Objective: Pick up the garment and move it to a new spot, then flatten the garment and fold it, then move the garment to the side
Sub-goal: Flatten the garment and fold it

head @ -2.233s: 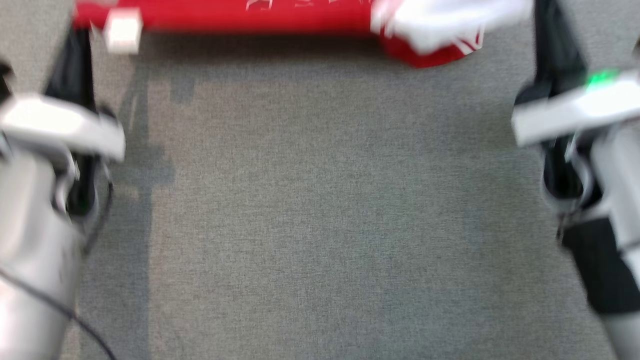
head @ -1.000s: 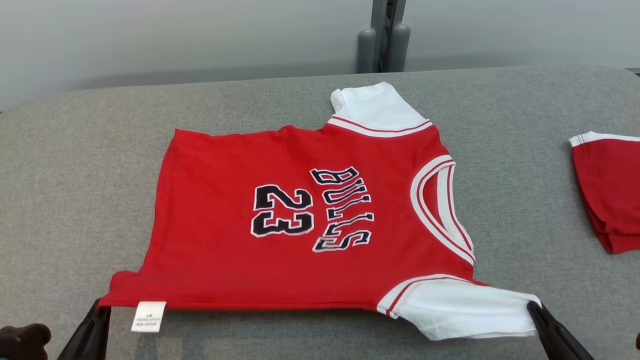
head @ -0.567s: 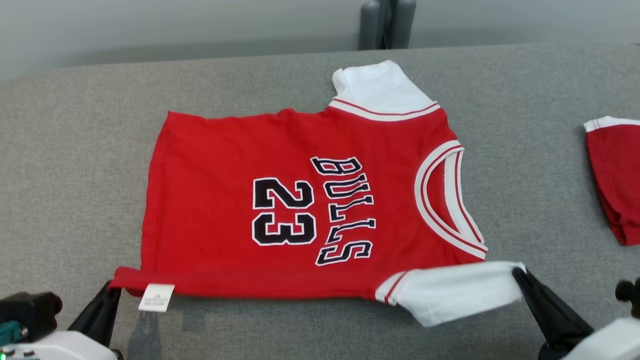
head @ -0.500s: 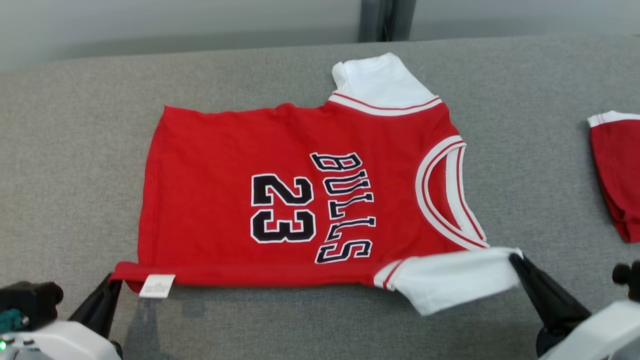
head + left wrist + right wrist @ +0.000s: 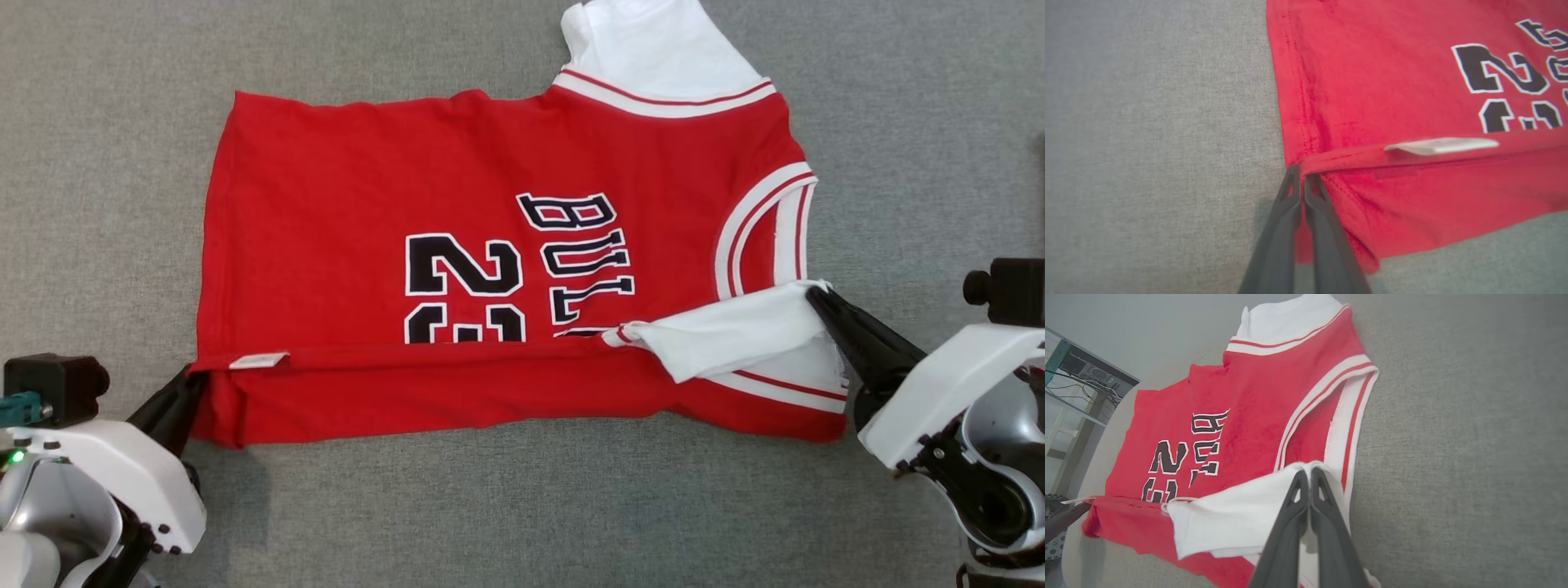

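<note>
Evidently the fold is the step in hand. The red jersey (image 5: 457,204) lies face up on the grey padded surface (image 5: 490,506), hem toward the robot's left and neck opening toward its right. Its near long edge is turned up and over the body, hiding the lower half of the 23 and part of the lettering.

The left gripper (image 5: 189,380) is pinched shut on the hem corner of that turned edge, just beside the white label (image 5: 257,360) that lies along it. The right gripper (image 5: 814,296) is closed too, its 2 fingers together on the tip of the near white sleeve (image 5: 727,335), which is drawn across the red chest panel and touches the neckline trim. The far white sleeve (image 5: 645,41) lies flat at the opposite side.

As I judge it, the fold is only partly laid. The next move calls for both arms to let go, the right one first. That leaves the turned edge short of the far edge. The sleeve is held only by its tip, so it may bunch.
</note>
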Tool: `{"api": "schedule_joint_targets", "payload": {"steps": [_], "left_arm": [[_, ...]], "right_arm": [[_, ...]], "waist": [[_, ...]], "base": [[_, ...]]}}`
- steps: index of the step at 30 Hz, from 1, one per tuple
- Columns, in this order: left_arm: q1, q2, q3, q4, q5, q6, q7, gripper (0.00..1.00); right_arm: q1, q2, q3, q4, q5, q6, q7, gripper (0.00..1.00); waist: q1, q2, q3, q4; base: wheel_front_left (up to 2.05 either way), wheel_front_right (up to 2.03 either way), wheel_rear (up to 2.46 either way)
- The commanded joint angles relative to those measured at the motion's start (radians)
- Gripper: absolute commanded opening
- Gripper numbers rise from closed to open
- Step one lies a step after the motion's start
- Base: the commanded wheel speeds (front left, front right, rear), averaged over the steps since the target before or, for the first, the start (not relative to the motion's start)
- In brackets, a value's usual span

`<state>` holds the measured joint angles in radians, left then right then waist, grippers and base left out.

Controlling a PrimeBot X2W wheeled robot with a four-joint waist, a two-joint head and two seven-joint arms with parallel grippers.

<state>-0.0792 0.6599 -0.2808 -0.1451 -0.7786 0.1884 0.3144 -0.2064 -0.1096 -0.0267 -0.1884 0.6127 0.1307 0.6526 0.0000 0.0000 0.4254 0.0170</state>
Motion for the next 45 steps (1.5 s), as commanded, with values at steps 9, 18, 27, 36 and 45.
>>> {"api": "schedule_joint_targets", "payload": {"steps": [9,18,27,36,45], "left_arm": [[-0.098,-0.067,0.003,0.089,-0.005,-0.025,-0.086,1.0],[-0.074,-0.176,0.082,0.056,-0.024,0.009,-0.294,1.0],[-0.051,-0.262,0.147,-0.008,0.036,0.04,-0.531,1.0],[-0.035,-0.278,0.156,0.009,0.218,0.002,-0.578,1.0],[-0.015,-0.285,0.13,0.094,0.284,-0.037,-0.579,1.0]], "right_arm": [[-0.079,0.036,-0.025,0.076,0.115,0.0,-0.116,1.0],[-0.031,0.049,-0.038,0.044,0.081,0.0,-0.408,1.0],[0.034,0.044,-0.022,-0.011,-0.135,0.0,-0.737,1.0],[0.101,0.019,0.024,0.031,-0.324,0.0,-0.808,1.0],[0.13,0.027,0.045,0.066,-0.349,0.0,-0.795,1.0]], "waist": [[0.0,0.0,0.037,0.01],[0.0,0.0,0.023,0.009],[0.0,0.0,-0.038,0.0],[0.0,0.0,-0.094,0.0],[0.0,0.0,-0.121,0.001]], "base": [[0.0,0.0,0.0],[0.0,0.0,0.0],[0.0,0.0,0.0],[0.0,0.0,0.0],[0.0,0.0,0.0]]}}
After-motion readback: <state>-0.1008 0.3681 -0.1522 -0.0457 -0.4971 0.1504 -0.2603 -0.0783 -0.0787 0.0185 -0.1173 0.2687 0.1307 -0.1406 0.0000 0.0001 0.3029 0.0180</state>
